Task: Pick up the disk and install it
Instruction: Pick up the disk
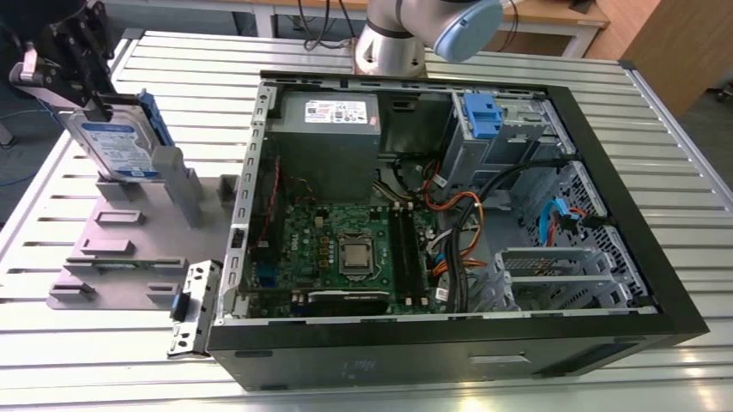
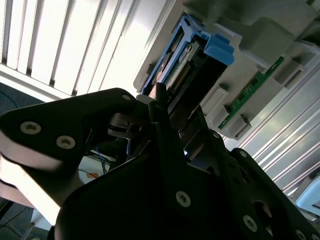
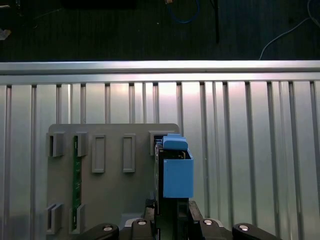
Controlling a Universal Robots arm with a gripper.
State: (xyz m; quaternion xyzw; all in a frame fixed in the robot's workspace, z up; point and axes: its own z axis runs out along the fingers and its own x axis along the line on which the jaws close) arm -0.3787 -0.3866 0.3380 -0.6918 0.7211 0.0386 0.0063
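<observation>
The disk [image 1: 115,142] stands on edge at the far corner of the grey stand [image 1: 115,257], with its lower edge down at one of the stand's slotted blocks. I cannot tell whether it has cleared that slot. The jaws are opening around the disk's upper edge from above the stand. In the second wrist view their fingers [image 2: 165,140] sit either side of it.

Keeping the disk upright in the stand looks deliberate. It leaves the top edge free to be pinched from above, which a disk lying flat would not allow. Gripping that narrow end also leaves the blue bracket [image 3: 178,180] along its sides bare, and I judge that matters for sliding it into a bay.

A green memory stick [image 1: 120,264] lies in another slot of the stand, toward its near edge. The open computer case [image 1: 401,360] lies on its side on the bench [image 1: 69,360], just beside the stand on the exterior view's right. Its inside is turned up, seemingly so the arm [image 1: 390,39] can reach in from above. A drive cage [image 1: 493,120] with a blue latch sits along the side of the case away from the stand. By my reading the pick is under way and the install is not yet begun
</observation>
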